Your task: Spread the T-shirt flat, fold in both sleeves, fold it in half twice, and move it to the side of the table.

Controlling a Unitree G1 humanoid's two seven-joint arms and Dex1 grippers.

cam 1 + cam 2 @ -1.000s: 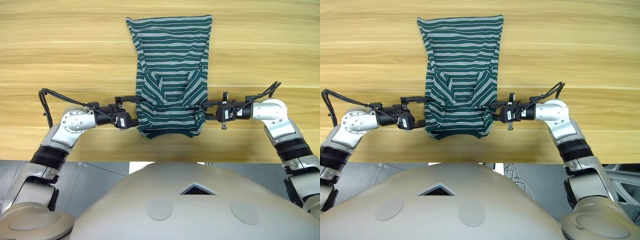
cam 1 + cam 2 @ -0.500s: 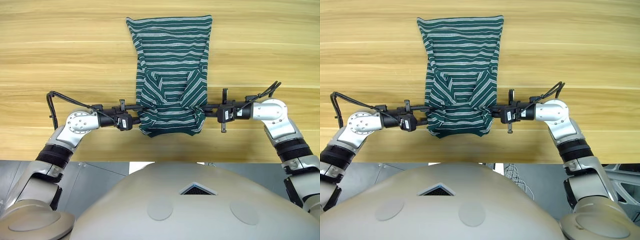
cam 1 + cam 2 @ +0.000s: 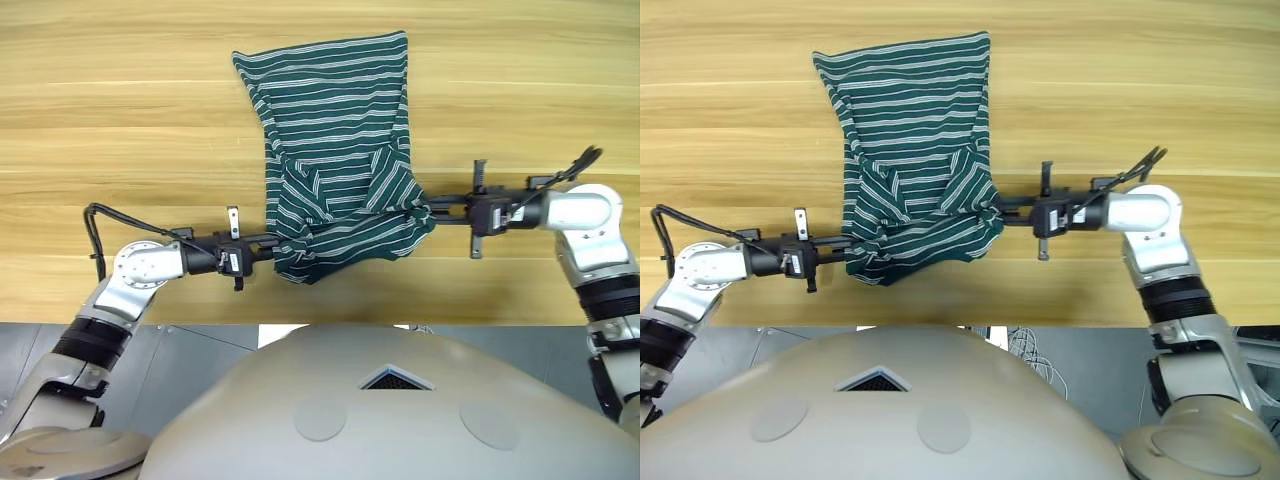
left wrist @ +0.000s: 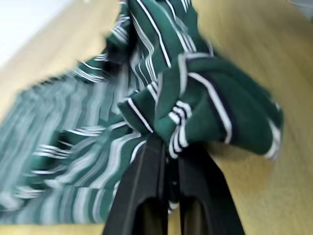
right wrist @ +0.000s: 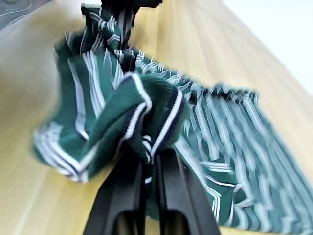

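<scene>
Shirt (image 3: 335,120) near end swung toward desk (image 3: 120,100) right edge. Left claw (image 3: 274,243), right claw (image 3: 431,209) clenched on its corners. Risk: uneven pull unfolds sleeves (image 3: 392,176).

Wooden plank table (image 3: 120,120), grey floor (image 3: 200,345) beneath

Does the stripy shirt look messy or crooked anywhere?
Yes. The T-shirt lies slanted on the table, and its near end is bunched and wrinkled where the left gripper and right gripper pinch it, not flat.
</scene>
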